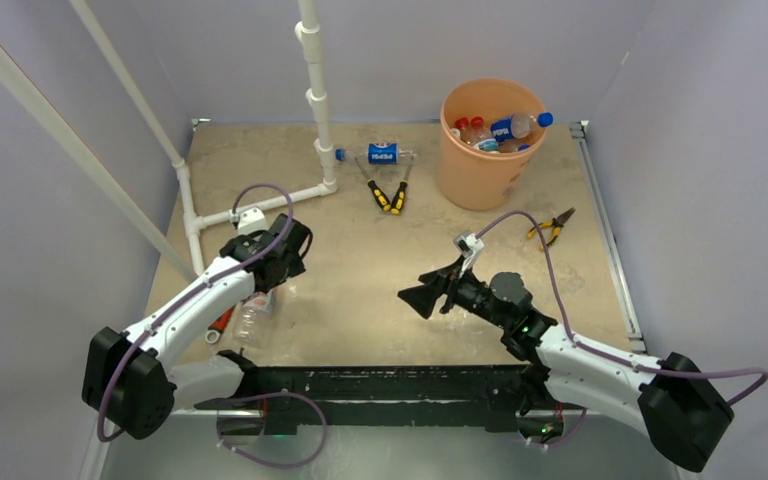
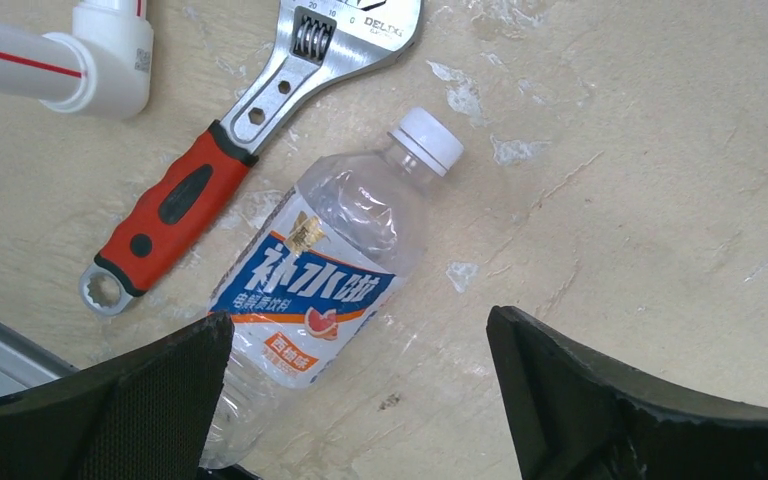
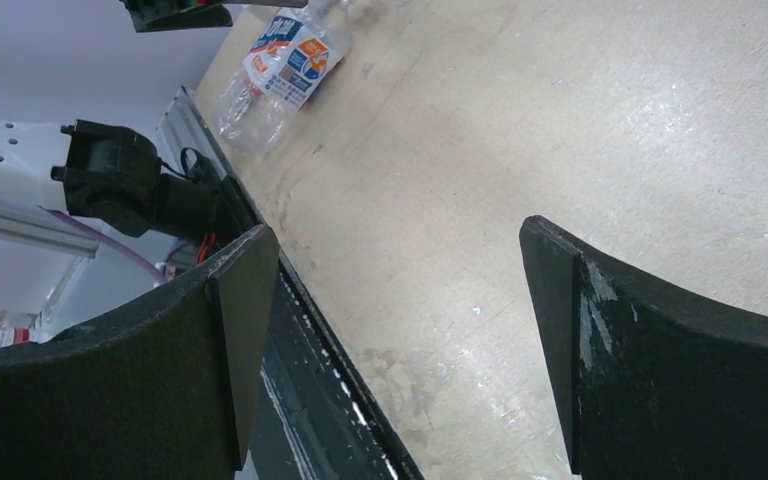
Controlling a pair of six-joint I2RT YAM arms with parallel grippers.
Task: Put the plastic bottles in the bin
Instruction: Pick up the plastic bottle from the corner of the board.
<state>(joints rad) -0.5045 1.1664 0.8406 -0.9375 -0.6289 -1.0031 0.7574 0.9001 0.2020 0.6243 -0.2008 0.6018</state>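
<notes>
Left gripper (image 2: pixel 357 328) and right gripper (image 3: pixel 395 235): both wide, empty. Orange bin (image 1: pixel 478 175), far right of the table, holds several bottles (image 1: pixel 505 128). Blue-labelled bottle (image 1: pixel 382 155) lies just left of it. White-capped bottle (image 2: pixel 325 270) lies under the left gripper, beside the wrench (image 2: pixel 175 205).

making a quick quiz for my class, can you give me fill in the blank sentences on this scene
The bottle under the left gripper has a ___ cap.
The wrench beside it has a ___ handle.
The bin is ___ in colour.
The right gripper holds ___.
Missing words: white, red, orange, nothing.
</notes>
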